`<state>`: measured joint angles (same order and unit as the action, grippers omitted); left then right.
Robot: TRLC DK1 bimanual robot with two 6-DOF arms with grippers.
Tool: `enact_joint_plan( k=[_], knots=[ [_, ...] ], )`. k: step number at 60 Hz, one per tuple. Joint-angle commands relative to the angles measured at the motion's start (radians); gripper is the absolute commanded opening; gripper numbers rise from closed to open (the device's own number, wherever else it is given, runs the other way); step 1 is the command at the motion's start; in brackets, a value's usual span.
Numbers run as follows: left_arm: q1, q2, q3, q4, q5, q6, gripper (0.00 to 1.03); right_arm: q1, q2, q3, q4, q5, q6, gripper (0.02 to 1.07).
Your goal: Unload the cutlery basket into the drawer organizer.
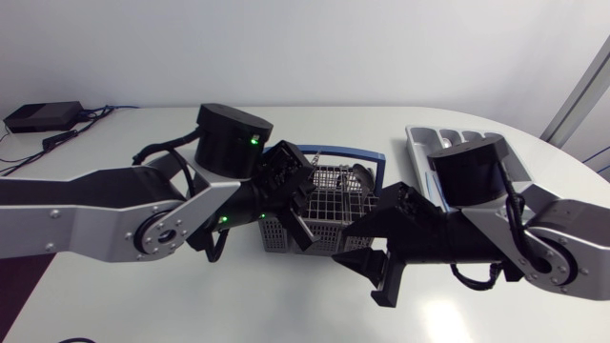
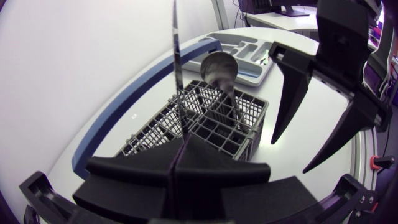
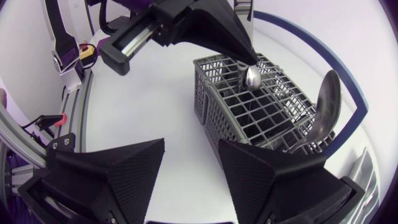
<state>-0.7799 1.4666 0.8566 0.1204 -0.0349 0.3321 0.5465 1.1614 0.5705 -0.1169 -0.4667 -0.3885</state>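
**Left fingers clamped on cutlery over the basket**

Left fingers [image 2: 140, 177] are pressed tight together, and pinched between them is a thin piece of cutlery [image 2: 176, 68]. It shows edge-on, so I can't call what kind. The left gripper [image 1: 297, 217] hangs right over the grey cutlery basket [image 1: 334, 198], and from the other arm's camera its tips meet on a shiny rounded end at the basket's top.

Over to the right gripper [image 3: 191, 152]. Its fingers stand wide apart with only white tabletop [image 1: 143, 124] showing between them, and it sits low, just beside the basket's near wall.

Inside the basket, a large spoon [image 3: 326, 102] stands bowl-up in a compartment at the end toward the drawer organizer [image 1: 419, 143]. The basket's blue handle [image 1: 343, 151] lies along its far side. The organizer rests on the tabletop near the basket, on the right arm's side, partly hidden behind that arm.
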Motion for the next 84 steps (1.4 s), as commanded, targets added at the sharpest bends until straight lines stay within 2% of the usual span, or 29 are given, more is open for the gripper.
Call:
enact_joint_plan(
  k=[1, 47, 69, 71, 77, 79, 84],
  knots=[
    [0.004, -0.043, -0.004, -0.002, 0.0, -0.021, 0.06, 0.021, 0.034, 0.023, 0.029, 0.014, 0.023, 0.66],
    [-0.027, -0.155, 0.002, -0.103, -0.007, -0.057, 0.05, 0.073, 0.196, 0.115, 0.125, 0.106, 0.069, 0.66],
    [-0.064, -0.169, -0.031, -0.077, -0.062, -0.05, 0.05, 0.07, 0.248, 0.147, 0.151, 0.131, 0.105, 0.66],
    [-0.064, -0.167, -0.033, -0.073, -0.062, -0.047, 0.05, 0.07, 0.258, 0.147, 0.157, 0.132, 0.106, 0.62],
    [-0.065, -0.166, -0.042, -0.062, -0.062, -0.042, 0.05, 0.069, 0.273, 0.146, 0.18, 0.132, 0.106, 0.39],
    [-0.067, -0.167, -0.045, -0.057, -0.062, -0.042, 0.05, 0.069, 0.274, 0.147, 0.18, 0.129, 0.106, 0.28],
    [-0.07, -0.172, -0.053, -0.051, -0.062, -0.041, 0.05, 0.064, 0.268, 0.149, 0.191, 0.129, 0.106, 0.1]
  ],
)
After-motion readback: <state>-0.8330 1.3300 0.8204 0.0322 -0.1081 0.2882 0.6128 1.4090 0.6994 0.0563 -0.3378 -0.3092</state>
